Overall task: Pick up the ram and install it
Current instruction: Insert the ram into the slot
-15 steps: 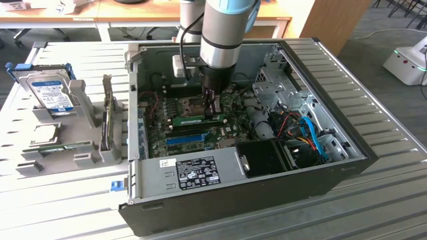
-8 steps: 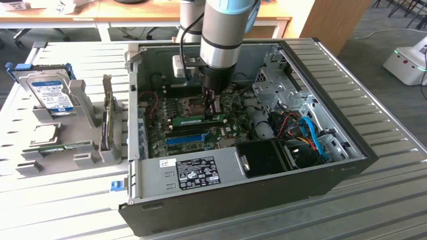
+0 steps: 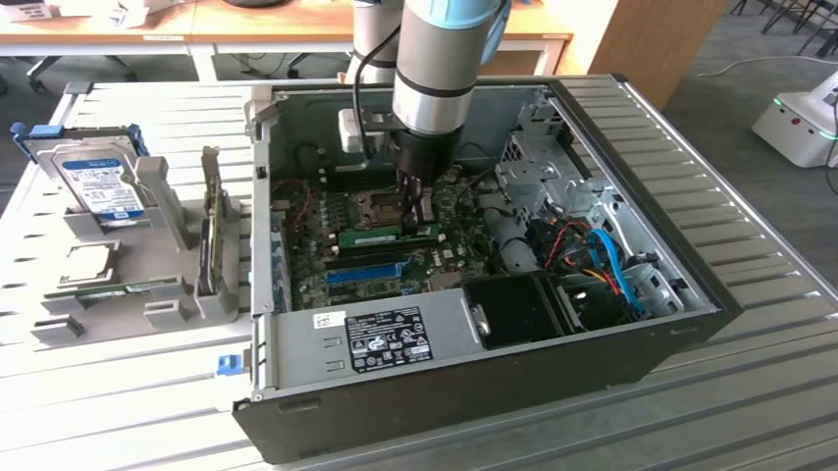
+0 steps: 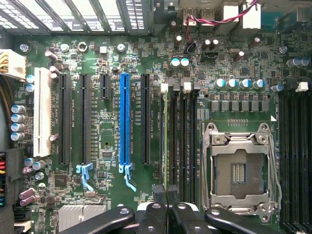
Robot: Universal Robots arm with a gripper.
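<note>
The ram (image 3: 380,236) is a thin green stick standing on edge in a black memory slot on the motherboard, inside the open computer case (image 3: 681,211). In the wrist view the ram (image 4: 166,136) shows as a narrow pale-green edge running away from my fingertips, between the black slots beside the CPU socket (image 4: 239,168). My gripper (image 3: 421,224) points straight down onto the end of the stick at the exterior view's right. The gripper (image 4: 166,191) is shut, its two black fingers pressed together over the ram's top edge.
A long blue slot (image 4: 125,122) and black card slots lie alongside the memory slots. On the exterior view's left, a grey rack (image 3: 216,265) holds a blue-labelled hard drive (image 3: 102,184) and another green stick (image 3: 112,290). The power supply (image 3: 392,339) and cables (image 3: 609,260) crowd the case's near side.
</note>
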